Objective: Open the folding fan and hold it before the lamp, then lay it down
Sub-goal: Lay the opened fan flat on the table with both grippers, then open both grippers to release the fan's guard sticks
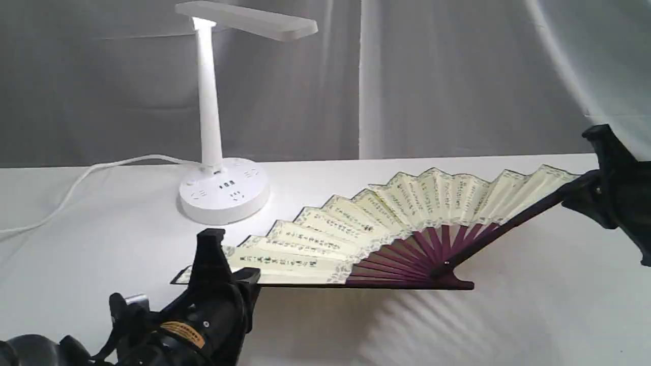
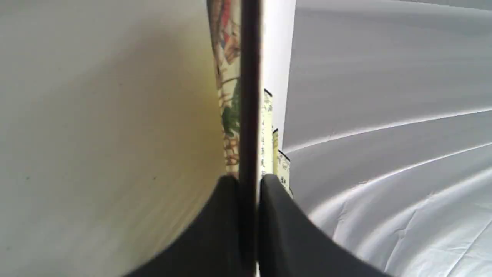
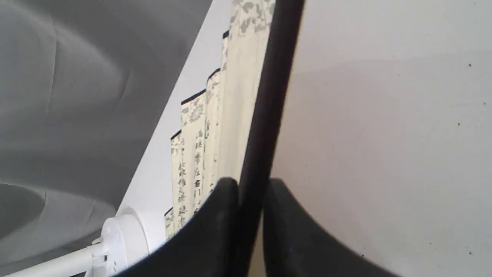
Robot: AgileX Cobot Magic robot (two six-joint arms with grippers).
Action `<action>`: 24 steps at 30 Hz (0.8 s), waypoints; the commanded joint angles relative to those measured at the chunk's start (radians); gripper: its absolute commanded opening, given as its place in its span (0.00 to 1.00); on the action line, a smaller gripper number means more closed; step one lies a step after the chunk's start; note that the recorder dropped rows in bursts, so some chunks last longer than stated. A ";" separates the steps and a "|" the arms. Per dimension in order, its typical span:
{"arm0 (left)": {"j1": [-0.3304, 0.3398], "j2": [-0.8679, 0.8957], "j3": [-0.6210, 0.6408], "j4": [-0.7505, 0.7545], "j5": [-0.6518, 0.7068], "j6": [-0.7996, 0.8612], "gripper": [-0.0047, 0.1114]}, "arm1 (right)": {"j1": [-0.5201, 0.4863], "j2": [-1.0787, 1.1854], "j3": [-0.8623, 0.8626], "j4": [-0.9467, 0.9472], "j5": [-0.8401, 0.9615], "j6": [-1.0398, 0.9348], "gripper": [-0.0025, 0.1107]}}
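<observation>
A: Holding anything at the moment?

B: Yes, the folding fan (image 1: 407, 213), spread wide. My left gripper (image 1: 224, 267) is clamped on one dark guard near its paper end, and my right gripper (image 1: 580, 190) is pinched tight on the other guard.

A: Where does it sit?

B: Off the table (image 1: 508, 325) (its shadow falls underneath) — the left guard roughly level, the right one slanting upward. The lamp (image 1: 209, 117) stands behind the fan's left half, not touching it, base on the table — its white cord (image 1: 76, 188) trails off to the left.
</observation>
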 commanded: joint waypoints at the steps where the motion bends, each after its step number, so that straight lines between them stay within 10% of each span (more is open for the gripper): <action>1: 0.001 -0.003 -0.005 -0.007 0.008 0.007 0.04 | -0.001 0.000 0.006 -0.031 -0.018 -0.035 0.02; 8: 0.001 -0.003 -0.005 -0.012 -0.001 0.007 0.17 | -0.001 0.000 0.006 -0.039 -0.025 -0.031 0.07; 24: 0.001 -0.003 -0.005 0.010 -0.077 0.228 0.58 | -0.001 0.000 0.006 -0.246 -0.035 -0.033 0.59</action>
